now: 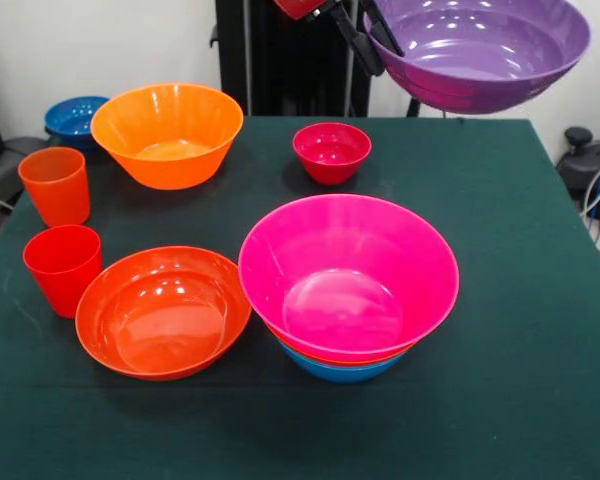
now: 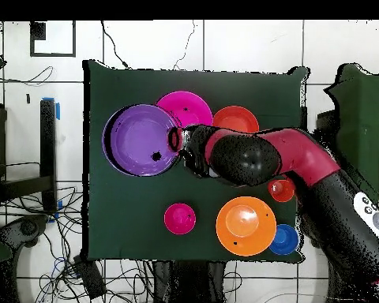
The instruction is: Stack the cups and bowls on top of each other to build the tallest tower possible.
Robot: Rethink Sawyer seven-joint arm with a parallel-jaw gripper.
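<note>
My gripper point(image 1: 376, 38) is shut on the rim of the purple bowl point(image 1: 480, 50) and holds it high above the table's right part. In the overhead view the gripper point(image 2: 176, 140) holds the purple bowl point(image 2: 141, 140) beside the tower. The tower point(image 1: 348, 285) stands front centre: the large pink bowl point(image 2: 185, 108) on top, a red-orange rim under it, the medium blue bowl point(image 1: 342, 369) as base. A wide red-orange bowl point(image 1: 163, 312) lies to its left. The red cup point(image 1: 63, 268) and the ribbed orange cup point(image 1: 55, 185) stand at the left edge.
The yellow-orange bowl point(image 1: 167, 133) stands at the far left, with the small blue bowl point(image 1: 75, 120) behind it at the table corner. The small magenta bowl point(image 1: 331, 152) stands far centre. My arm point(image 2: 256, 158) hides the red cup in the overhead view.
</note>
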